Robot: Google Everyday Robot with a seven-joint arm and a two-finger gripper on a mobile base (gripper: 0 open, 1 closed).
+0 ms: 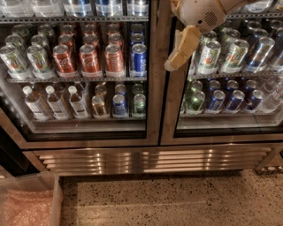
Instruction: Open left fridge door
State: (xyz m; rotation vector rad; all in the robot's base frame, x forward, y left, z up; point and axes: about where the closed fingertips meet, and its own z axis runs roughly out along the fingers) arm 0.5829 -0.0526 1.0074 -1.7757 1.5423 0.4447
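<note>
The left fridge door [153, 110] is a glass pane in a wide brushed-steel frame, and it stands shut. Red soda cans [88, 57] and small water bottles [55, 101] show through its glass. The twin right door [170, 115] shows green-silver and blue cans [212, 55]. My gripper [175, 61] hangs from its white wrist [201, 13] at the top. It is in front of the steel strip where the two doors meet, on the right door's side, level with the upper can shelf.
A ribbed steel vent panel [150, 160] runs below both doors. A speckled floor [177, 201] lies in front. A clear plastic bin [55, 198] holding pink material stands at the bottom left corner.
</note>
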